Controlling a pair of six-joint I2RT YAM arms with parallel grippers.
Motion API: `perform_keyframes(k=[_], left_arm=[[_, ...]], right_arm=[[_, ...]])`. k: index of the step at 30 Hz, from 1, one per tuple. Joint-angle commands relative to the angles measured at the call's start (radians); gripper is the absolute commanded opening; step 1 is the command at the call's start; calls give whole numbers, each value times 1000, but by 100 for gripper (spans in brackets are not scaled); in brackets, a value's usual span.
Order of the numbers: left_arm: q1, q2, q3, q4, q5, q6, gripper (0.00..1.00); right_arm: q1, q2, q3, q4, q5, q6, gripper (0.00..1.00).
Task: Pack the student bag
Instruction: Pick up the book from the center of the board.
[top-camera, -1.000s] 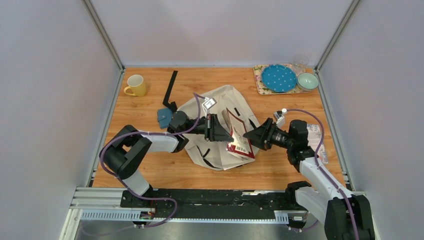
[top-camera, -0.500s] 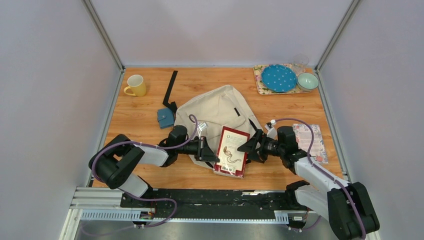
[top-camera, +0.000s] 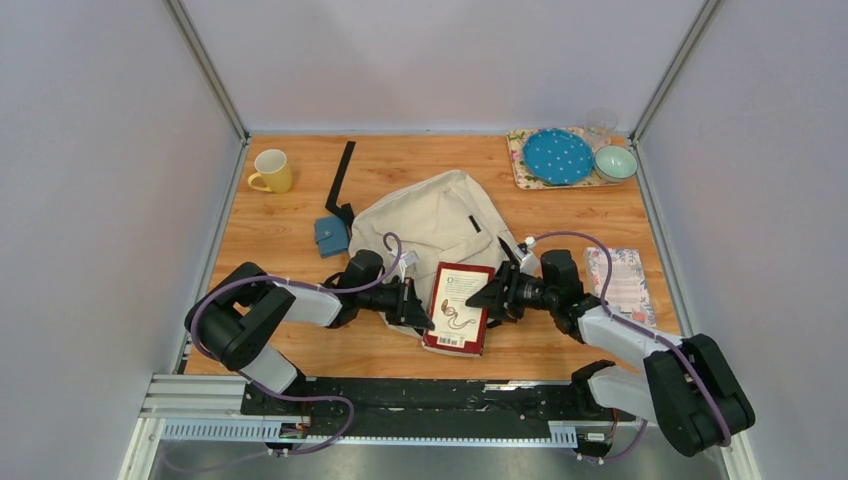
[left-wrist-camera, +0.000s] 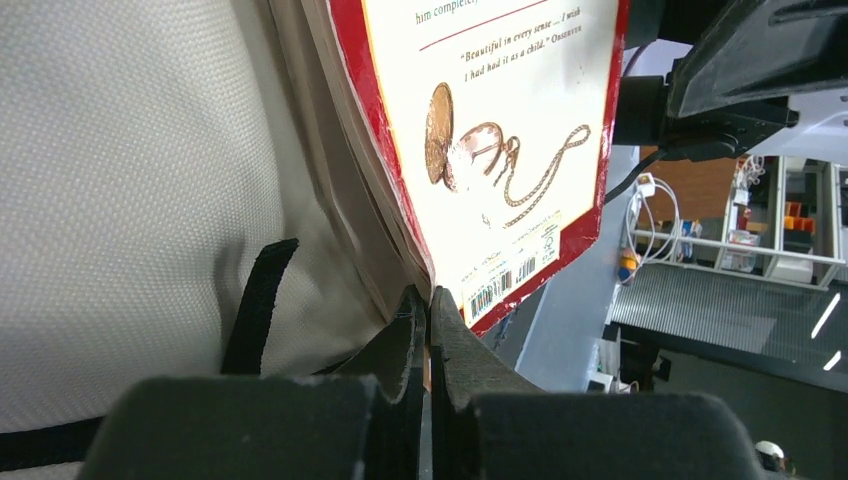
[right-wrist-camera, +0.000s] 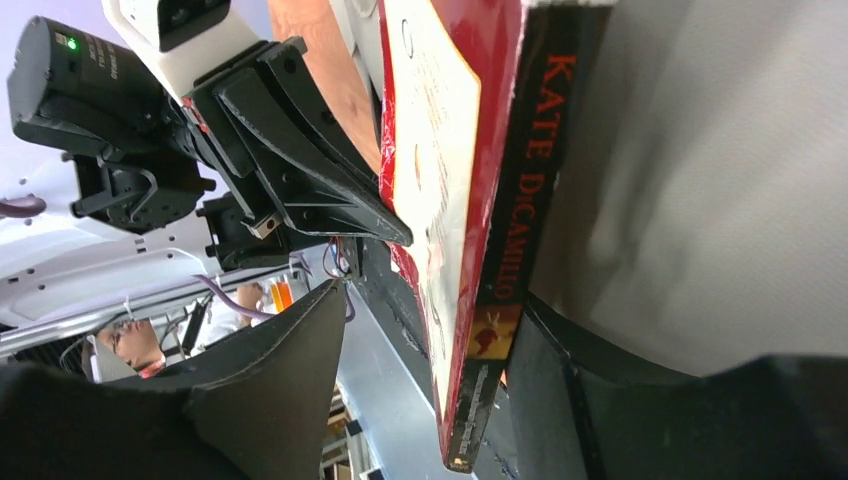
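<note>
Your left claw (top-camera: 418, 308) has its jaws pressed together. The tips sit at the near edge of the student bag (top-camera: 430, 220), right under the lower left corner of the book (top-camera: 458, 305). You cannot tell whether a fold of fabric is pinched between them.

Your right claw (top-camera: 487, 295) faces it from the book's other side with the jaws apart, straddling the black spine. The wrist view shows a gap between one finger and the cover.

The book is a red-bordered paperback with a pocket watch on its cream cover. It lies between the two claws, its top on the bag and its barcode end over the wooden table (top-camera: 300, 345).

The cream bag spreads flat from both claws toward the far side of the table. Off your left claw's outer side, a small blue pouch (top-camera: 329, 234) sits against the bag's left edge. A black strap (top-camera: 342, 178) runs beyond it, and a yellow mug (top-camera: 272, 170) stands farther out.

Just behind your right wrist lies a floral packet (top-camera: 620, 283). Far beyond it, a tray (top-camera: 520, 165) holds a blue dotted plate (top-camera: 558, 156) and a pale bowl (top-camera: 615, 162).
</note>
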Motion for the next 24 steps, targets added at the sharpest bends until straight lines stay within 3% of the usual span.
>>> perform_keyframes(k=[1,3,6,7,8,10,11,13,15,16,24], left_arm=[[-7,8,23,-67,8,77,0],[-8,8,30,-68,13,77,0],[-7,2,36,-67,16,83,0],[-7,-9,39,-68,14,89,0],[-7,-18,40,-76,10,95,1],[-7,-67,46,-114,-19,120,15],[-7,-90,50,-133,-38,132,32],[-8,-170,63,-194,-103,166,47],[-7,-230,66,-216,-145,180,73],[-7,-285,65,-208,-174,178,78],[1,-388,134,-116,-239,129,79]], right_arm=[[52,43,63,101,-8,-12,56],[68,58,68,95,13,-3,47],[82,49,91,63,51,-9,24],[82,40,99,31,73,-13,6],[83,27,111,17,79,-24,0],[85,-31,131,-49,104,-42,0],[85,-57,140,-72,110,-54,0],[83,-136,172,-135,128,-85,0],[83,-183,201,-157,127,-96,0],[82,-219,211,-157,104,-95,0],[82,-313,257,-37,4,10,0]])
